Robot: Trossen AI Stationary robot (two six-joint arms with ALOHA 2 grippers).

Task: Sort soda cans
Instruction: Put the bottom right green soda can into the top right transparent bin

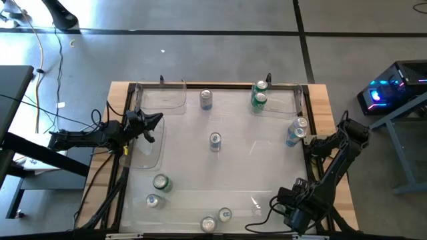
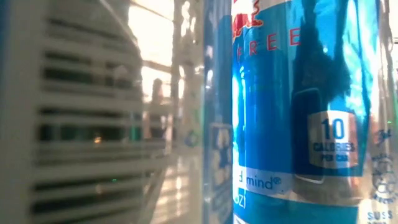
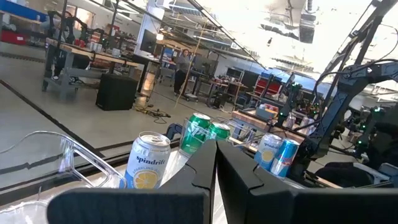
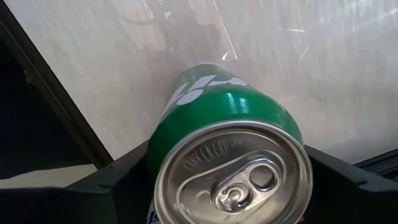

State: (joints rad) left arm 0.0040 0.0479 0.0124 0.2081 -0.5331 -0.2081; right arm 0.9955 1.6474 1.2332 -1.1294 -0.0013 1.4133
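The soda cans (image 1: 215, 141) lie mostly unsorted: two green at one o'clock in a clear tray (image 1: 288, 107), others scattered. The right hand (image 4: 230, 186), at five o'clock, grips a green can (image 4: 227, 124). Left hand (image 3: 216, 180) clenched, empty, at nine.

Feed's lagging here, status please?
Left gripper shut, idle over left tray. Right gripper around green can. Nothing seen blocking.
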